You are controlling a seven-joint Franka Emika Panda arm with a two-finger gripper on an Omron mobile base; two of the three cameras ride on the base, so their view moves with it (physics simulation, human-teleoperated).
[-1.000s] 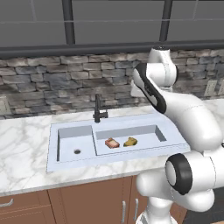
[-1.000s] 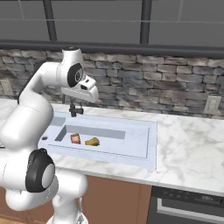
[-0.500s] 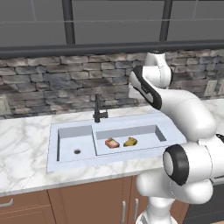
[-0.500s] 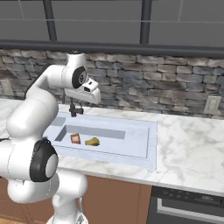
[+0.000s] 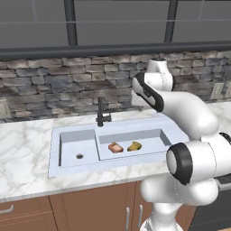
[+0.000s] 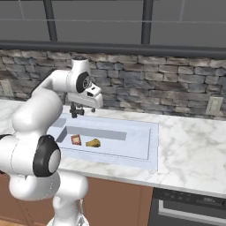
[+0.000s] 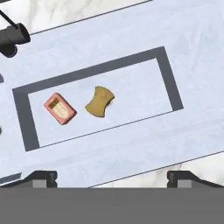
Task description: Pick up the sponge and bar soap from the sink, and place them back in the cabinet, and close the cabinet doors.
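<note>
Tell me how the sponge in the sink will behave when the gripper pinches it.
The sponge lies flat in the shallow basin of the sink, so it probably won't roll or tip. Its pinched, waisted outline suggests soft material that may squash between the fingers. It looks small and likely light. The gripper hangs open above it.

White grey-veined marble counter (image 5: 27,149) carries the pale sink (image 5: 67,171), set into it. Black faucet (image 5: 101,113) stands at the sink's far rim. Right basin floor holds the bar soap (image 5: 115,147) on the left and the sponge (image 5: 134,146) just beside it on the right, apart, both lying flat
</note>
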